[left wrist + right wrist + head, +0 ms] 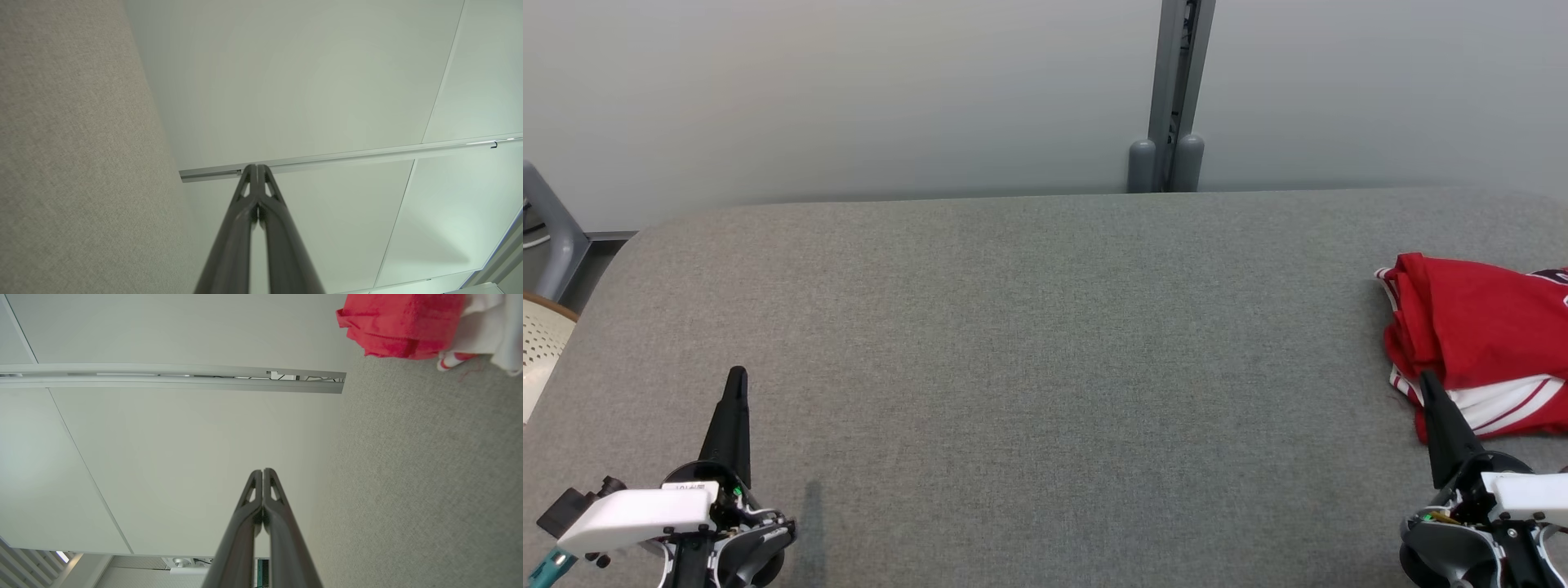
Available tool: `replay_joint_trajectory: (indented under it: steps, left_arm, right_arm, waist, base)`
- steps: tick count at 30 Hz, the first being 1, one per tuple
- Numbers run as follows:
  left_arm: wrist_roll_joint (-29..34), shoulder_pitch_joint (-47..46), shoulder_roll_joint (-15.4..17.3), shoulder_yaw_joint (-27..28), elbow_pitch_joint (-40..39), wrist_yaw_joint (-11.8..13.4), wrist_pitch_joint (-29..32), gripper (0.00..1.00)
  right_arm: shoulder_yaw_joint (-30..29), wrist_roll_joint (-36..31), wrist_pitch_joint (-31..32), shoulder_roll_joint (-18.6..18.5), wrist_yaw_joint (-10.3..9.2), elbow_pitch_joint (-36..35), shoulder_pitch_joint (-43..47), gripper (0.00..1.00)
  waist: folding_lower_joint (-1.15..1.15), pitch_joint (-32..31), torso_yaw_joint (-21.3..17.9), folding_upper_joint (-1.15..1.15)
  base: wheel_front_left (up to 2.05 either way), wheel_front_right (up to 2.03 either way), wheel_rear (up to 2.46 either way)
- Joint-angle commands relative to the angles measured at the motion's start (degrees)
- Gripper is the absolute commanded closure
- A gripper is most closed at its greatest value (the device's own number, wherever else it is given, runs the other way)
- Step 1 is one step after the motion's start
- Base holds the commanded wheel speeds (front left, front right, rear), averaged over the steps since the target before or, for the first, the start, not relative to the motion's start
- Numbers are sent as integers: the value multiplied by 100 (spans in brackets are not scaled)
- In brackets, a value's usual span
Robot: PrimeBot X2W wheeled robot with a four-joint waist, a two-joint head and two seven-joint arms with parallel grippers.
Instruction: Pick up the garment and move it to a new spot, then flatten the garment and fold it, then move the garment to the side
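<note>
The garment (1478, 335) is a crumpled red top with white striped trim, lying at the far right of the grey fabric table (1045, 343); its right part runs off the head view. In the right wrist view the garment (402, 324) sits at the top right. My right gripper (1427, 377) is shut at the lower right, its tip over the garment's near edge, nothing between its fingers (255, 486). My left gripper (737, 374) is shut and empty at the lower left, far from the garment; its closed fingers (250, 179) point past the table's edge.
A pale wall stands behind the table with a grey vertical post (1174, 98) at the back. Part of a perforated cream chair (539, 343) and a grey frame (551, 233) sit off the table's left edge. The table's wide middle lies bare.
</note>
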Motion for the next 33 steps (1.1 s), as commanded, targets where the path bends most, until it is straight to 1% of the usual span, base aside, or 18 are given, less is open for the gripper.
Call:
replay_joint_trajectory:
  steps: [1, 33]
  left_arm:
    - [-11, -77, 10, 23, 9, -24, 4, 100]
    - [0, -78, 6, 31, 7, -24, 14, 100]
  right_arm:
    - [-16, 22, 43, -20, 4, 14, -60, 100]
    - [-71, -34, 79, 17, 4, 18, -65, 100]
  waist:
    - [0, 0, 0, 0]
    - [0, 0, 0, 0]
  base:
    - [0, 0, 0]
    - [0, 0, 0]
